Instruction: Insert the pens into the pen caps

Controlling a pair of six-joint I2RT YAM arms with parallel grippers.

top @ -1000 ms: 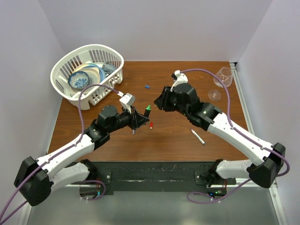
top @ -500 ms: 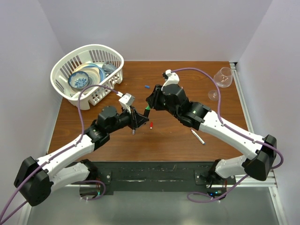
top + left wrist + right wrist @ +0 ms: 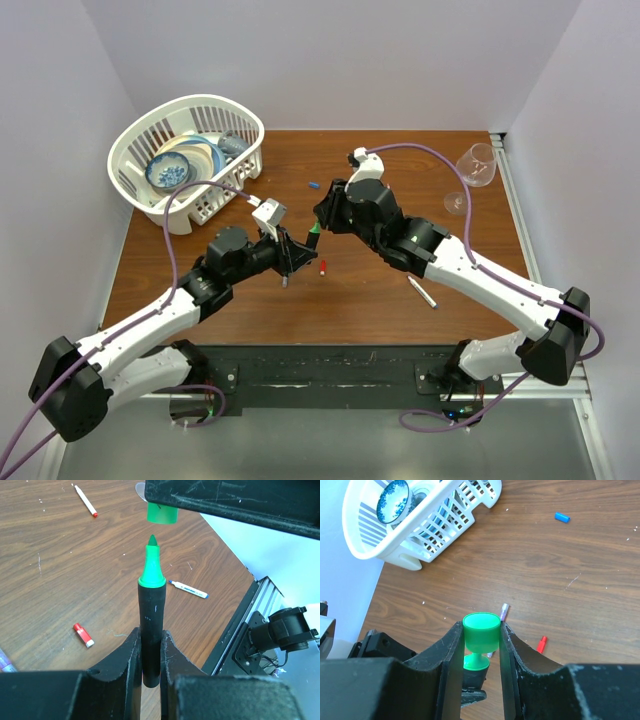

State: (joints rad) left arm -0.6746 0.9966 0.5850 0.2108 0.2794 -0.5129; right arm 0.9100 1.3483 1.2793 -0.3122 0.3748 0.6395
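1. While your left gripper (image 3: 151, 647) clamps the stubby black green-tipped plastic marker (image 3: 151, 605), its tip stops just short of the small green plastic cap (image 3: 481, 635) pinched in your right gripper (image 3: 481, 630).
2. Only your left wrist view shows the gap between them.

I see a grainy wood table (image 3: 60, 555), a matt black marker (image 3: 151, 630), a smooth green plastic cap (image 3: 481, 632), and scuffed black fingers (image 3: 225, 500).
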